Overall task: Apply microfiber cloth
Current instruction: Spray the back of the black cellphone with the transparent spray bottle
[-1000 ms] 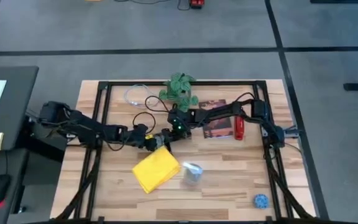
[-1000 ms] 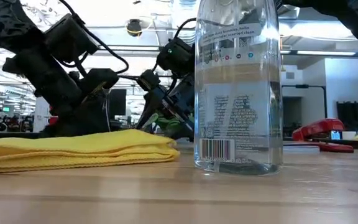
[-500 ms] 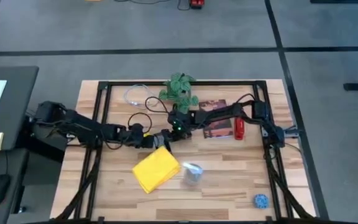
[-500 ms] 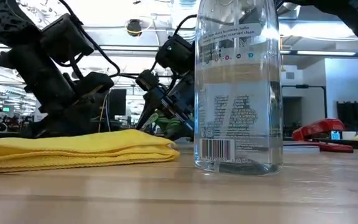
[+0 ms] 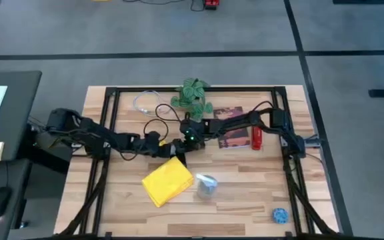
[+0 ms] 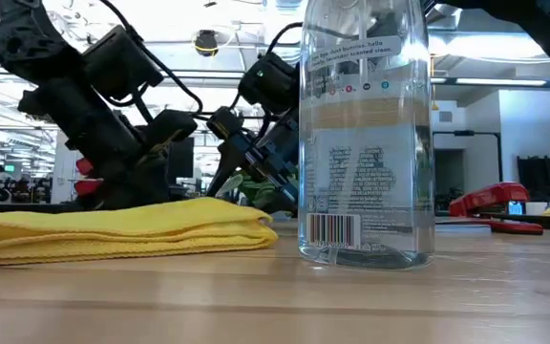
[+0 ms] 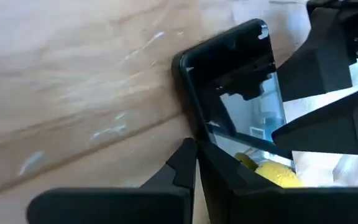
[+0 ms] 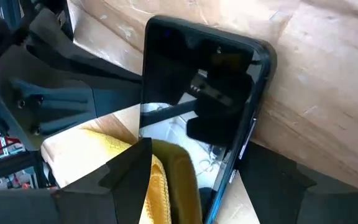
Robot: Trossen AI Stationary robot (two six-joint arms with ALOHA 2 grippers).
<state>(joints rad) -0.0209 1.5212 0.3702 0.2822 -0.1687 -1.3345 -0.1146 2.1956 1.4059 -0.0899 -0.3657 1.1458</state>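
Microfiber cloth (image 5: 167,181) lies folded on the wooden table (image 5: 245,193), lower centre of the high view, bright yellow, flat. In the low view it runs along the left half of the frame (image 6: 113,232), resting on the tabletop.

Both grippers meet just above the cloth's upper corner, mid-frame in the high view. Left gripper (image 5: 167,148) reaches in from the left; right gripper (image 5: 183,141) from the right. Between them a black phone (image 8: 204,118) stands tilted on edge on the wood, screen reflecting the room. Right wrist view: the right fingers (image 8: 129,171) sit on either side of the phone's lower end, spread to its width, apparently gripping it. Left wrist view: the phone (image 7: 235,93) shows beyond the left fingers (image 7: 179,168); a bit of yellow cloth near them; how far this gripper is open I cannot tell.

Clear plastic bottle (image 6: 366,134) stands upright just right of the cloth. Green plant (image 5: 193,95) near the table's top edge, red stapler (image 5: 257,137) at right, blue ball (image 5: 280,215) at lower right.
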